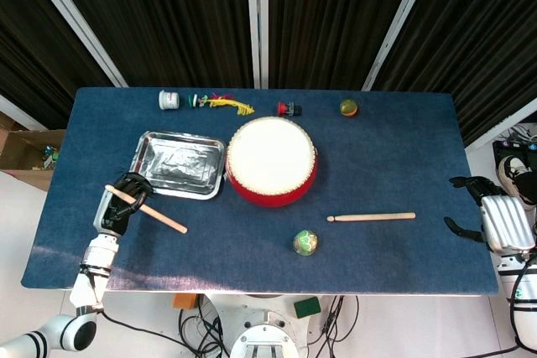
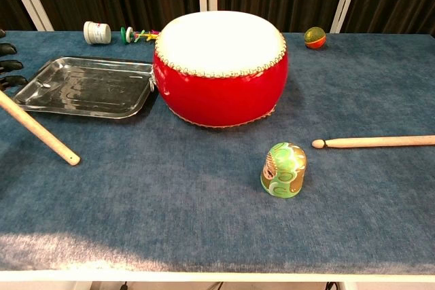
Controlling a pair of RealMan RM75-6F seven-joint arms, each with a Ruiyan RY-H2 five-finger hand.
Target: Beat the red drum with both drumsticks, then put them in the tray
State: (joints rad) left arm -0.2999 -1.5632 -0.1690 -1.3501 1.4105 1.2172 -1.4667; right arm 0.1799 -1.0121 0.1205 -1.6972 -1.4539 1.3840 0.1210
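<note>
Two drumsticks: one (image 1: pixel 145 209) gripped in left hand (image 1: pixel 123 202) at 8 o'clock of red drum (image 1: pixel 272 161), the other drumstick (image 1: pixel 372 217) lying loose on table (image 1: pixel 403 157) at 4 o'clock. Right hand (image 1: pixel 485 210) off table's right edge, fingers spread, holding nothing. Tray (image 1: pixel 179 164) touching drum at 9 o'clock.

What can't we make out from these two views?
- Left hand: chest view's left edge cuts it to fingertips; its grip on the drumstick shows only from above.
- Right hand: at the head view's right edge, outside the chest view; finger pose unclear.
- Second drumstick: butt end cut by the chest view's right edge.
- Small items behind the red drum: too small to identify.
</note>
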